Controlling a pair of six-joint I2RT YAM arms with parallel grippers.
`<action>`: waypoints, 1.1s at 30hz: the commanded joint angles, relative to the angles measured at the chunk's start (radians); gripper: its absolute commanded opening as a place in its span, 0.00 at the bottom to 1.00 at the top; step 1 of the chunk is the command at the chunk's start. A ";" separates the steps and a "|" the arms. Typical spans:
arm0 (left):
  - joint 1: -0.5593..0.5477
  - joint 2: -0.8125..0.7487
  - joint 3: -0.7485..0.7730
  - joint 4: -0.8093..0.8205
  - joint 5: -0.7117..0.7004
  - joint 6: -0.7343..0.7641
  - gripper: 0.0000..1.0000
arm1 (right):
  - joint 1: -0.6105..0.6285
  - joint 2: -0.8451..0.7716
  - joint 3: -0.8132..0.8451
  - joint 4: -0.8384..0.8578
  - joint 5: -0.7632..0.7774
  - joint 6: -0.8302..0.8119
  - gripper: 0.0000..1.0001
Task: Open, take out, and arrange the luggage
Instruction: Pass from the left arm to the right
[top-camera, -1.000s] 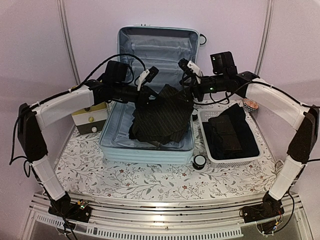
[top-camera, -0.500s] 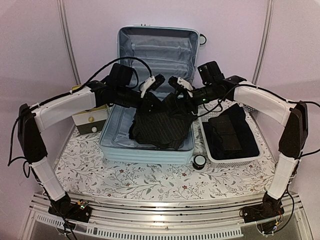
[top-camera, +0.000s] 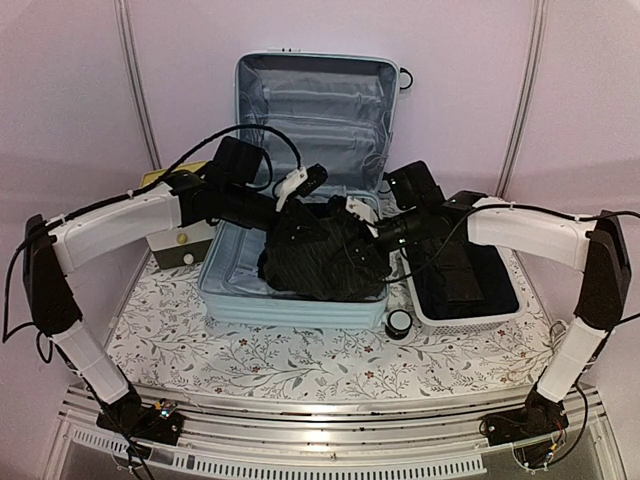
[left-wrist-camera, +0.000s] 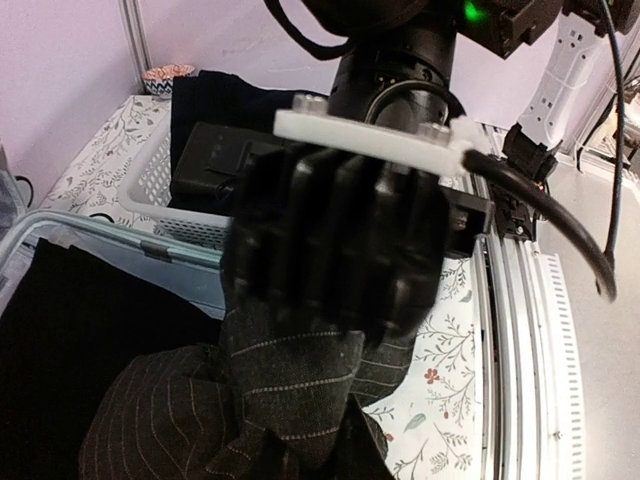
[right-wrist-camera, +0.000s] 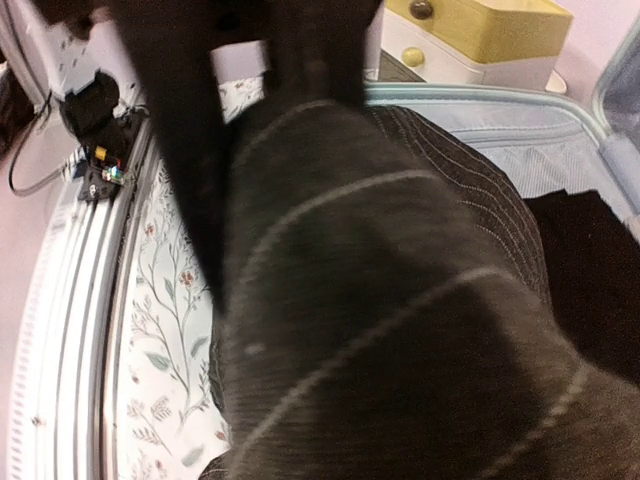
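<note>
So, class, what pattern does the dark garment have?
Thin pale pinstripes on the garment, clearest in the right wrist view.

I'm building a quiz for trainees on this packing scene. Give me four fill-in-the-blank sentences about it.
1. The luggage lies ___, its lid upright.
2. The pinstriped garment hangs over the ___.
3. The black folded clothes lie in the white ___.
4. The drawer box has a ___ top.
Missing words: open; luggage; basket; yellow.

The luggage (top-camera: 300, 305) sits mid-bench (top-camera: 250, 350) with a garment (top-camera: 320, 250) in it, a basket (top-camera: 465, 322) at its 3 o'clock and a drawer box (top-camera: 180, 245) at 9 o'clock.
</note>
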 joint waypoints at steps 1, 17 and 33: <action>-0.024 -0.070 -0.012 0.054 -0.025 0.005 0.02 | 0.020 -0.107 -0.067 0.139 0.057 0.106 0.03; -0.033 -0.271 -0.144 0.230 -0.249 -0.165 0.86 | 0.021 -0.304 0.013 -0.018 0.269 0.537 0.01; -0.035 -0.457 -0.217 0.234 -0.345 -0.312 0.98 | -0.061 -0.380 0.186 -0.337 0.338 0.793 0.02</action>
